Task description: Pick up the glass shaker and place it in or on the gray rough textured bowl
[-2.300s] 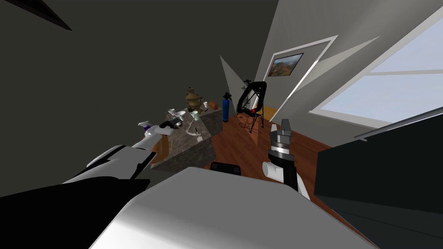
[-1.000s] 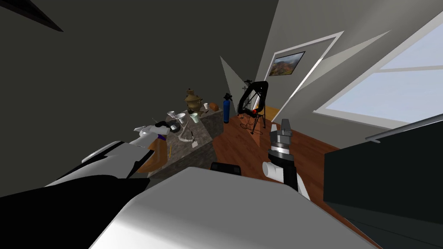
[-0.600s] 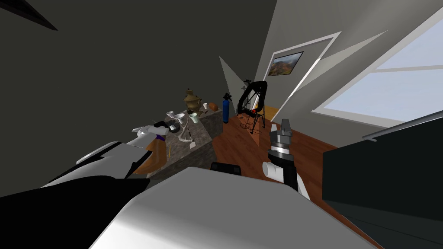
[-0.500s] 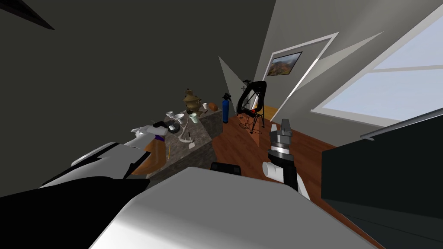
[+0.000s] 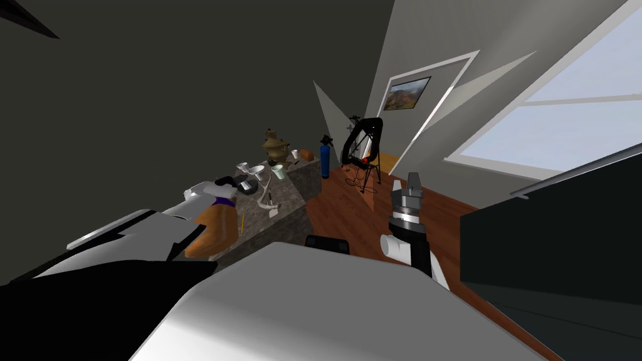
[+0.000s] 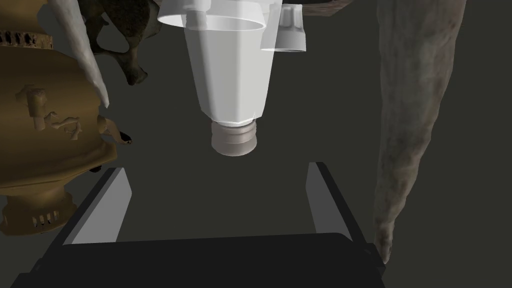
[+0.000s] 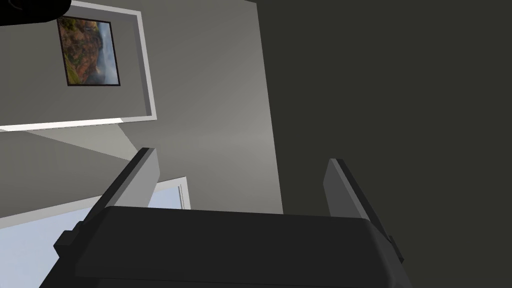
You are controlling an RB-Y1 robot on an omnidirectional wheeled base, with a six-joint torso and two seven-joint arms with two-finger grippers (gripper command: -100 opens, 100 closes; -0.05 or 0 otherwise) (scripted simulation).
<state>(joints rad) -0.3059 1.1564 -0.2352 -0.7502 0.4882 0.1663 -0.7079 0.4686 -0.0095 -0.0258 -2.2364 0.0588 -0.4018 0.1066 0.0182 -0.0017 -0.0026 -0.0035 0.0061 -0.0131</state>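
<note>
Brass-coloured urn (image 6: 45,125) stands at one side of the left gripper (image 6: 216,168), whose fingers are spread wide and hold nothing. Just past the fingertips is the clear shaker (image 6: 230,75), grey cap (image 6: 234,141) toward them, with a small white cup (image 6: 285,35) behind. A mottled antler prong (image 6: 410,125) crowds its other side. The right gripper (image 5: 412,179), also spread, hangs over the wooden floor (image 5: 351,213).

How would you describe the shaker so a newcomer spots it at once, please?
Find the stone counter, then the brass urn on it. Beside the urn, the shaker is see-through and faceted with a grey cap, unlike the white cup by it.
</note>
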